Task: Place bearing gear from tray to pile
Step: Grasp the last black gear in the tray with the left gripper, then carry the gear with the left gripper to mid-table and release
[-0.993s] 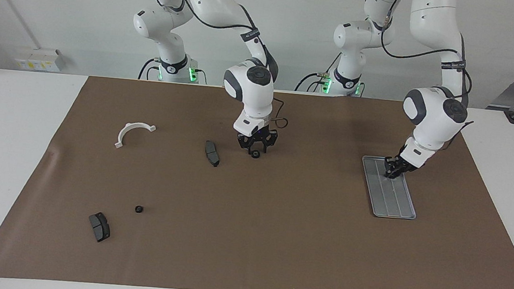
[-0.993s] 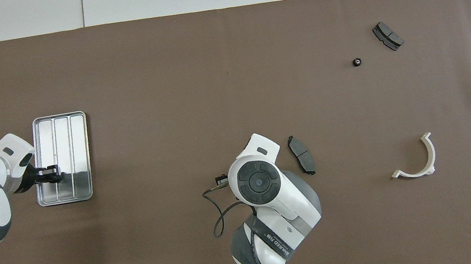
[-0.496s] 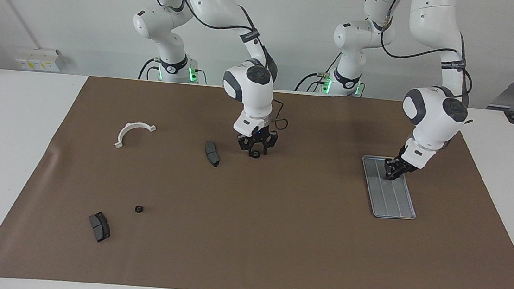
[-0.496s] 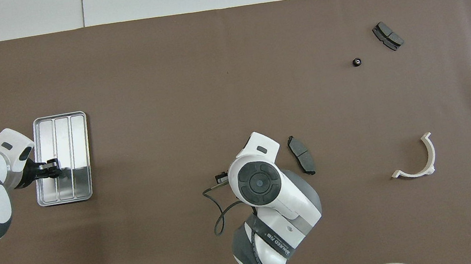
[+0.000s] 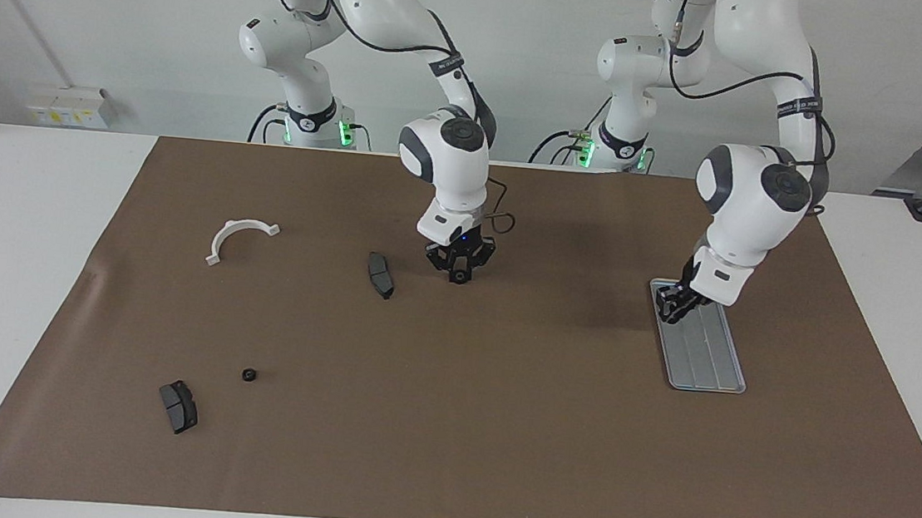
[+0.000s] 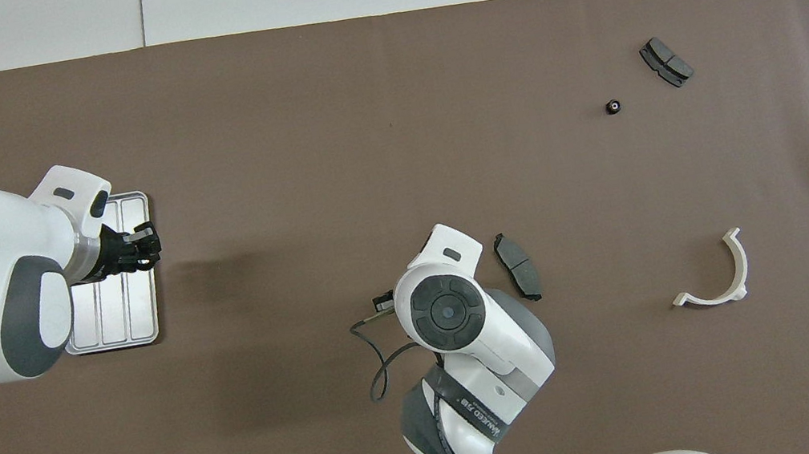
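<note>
Facing view — right end effector point(image 5: 456, 273) closed on gear point(image 5: 457, 276), brake pad point(image 5: 380, 274) beside; left's point(image 5: 671, 307) grip unclear.

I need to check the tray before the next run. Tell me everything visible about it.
The tray is a flat, silver-grey, metal-looking rectangle with rounded corners, a raised rim and lengthwise grooves. It lies flat on the brown mat toward the left arm's end of the table. Its visible bed holds nothing. The left gripper is over its middle; contact cannot be judged.
</note>
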`<state>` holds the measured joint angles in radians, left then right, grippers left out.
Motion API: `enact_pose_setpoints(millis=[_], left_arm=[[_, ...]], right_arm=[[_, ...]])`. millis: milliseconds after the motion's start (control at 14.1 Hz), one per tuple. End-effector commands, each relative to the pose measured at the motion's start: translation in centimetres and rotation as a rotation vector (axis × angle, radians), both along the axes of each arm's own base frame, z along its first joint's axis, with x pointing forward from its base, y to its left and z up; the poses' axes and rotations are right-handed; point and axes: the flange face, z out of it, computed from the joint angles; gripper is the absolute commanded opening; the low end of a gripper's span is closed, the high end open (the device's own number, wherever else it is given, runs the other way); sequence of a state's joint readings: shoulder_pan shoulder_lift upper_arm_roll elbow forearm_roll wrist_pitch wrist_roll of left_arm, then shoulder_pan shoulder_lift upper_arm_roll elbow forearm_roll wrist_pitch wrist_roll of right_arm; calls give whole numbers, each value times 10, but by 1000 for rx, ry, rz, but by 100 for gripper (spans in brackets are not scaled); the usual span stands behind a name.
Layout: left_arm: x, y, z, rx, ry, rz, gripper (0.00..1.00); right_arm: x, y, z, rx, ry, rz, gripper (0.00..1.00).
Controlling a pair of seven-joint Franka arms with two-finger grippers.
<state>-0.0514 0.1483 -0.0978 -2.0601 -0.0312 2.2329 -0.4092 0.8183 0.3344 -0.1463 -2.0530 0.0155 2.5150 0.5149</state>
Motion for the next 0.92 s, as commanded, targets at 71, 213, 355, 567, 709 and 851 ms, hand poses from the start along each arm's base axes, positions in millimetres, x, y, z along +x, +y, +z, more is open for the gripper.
enact_pose_setpoints(millis=[71,213,355,567,709,851], left_arm=[[-10,-67,-1,0,23,140,23],[-21,-108,0,-7,16,212,23],[-35,-146,1,-16,13,287,24],[-60,-207,3,-48,-18,324,25],[-78,-242,6,-72,-33,299,25],[-96,-276,8,-106,-58,255,27]], right_arm=[[32,-45,47,3,-1,-111,0],[54,-94,77,6,1,-172,0],[71,-147,97,-5,14,-198,0],[96,-235,106,-27,23,-184,0],[108,-292,103,-42,17,-144,0],[112,-328,96,-49,24,-135,0]])
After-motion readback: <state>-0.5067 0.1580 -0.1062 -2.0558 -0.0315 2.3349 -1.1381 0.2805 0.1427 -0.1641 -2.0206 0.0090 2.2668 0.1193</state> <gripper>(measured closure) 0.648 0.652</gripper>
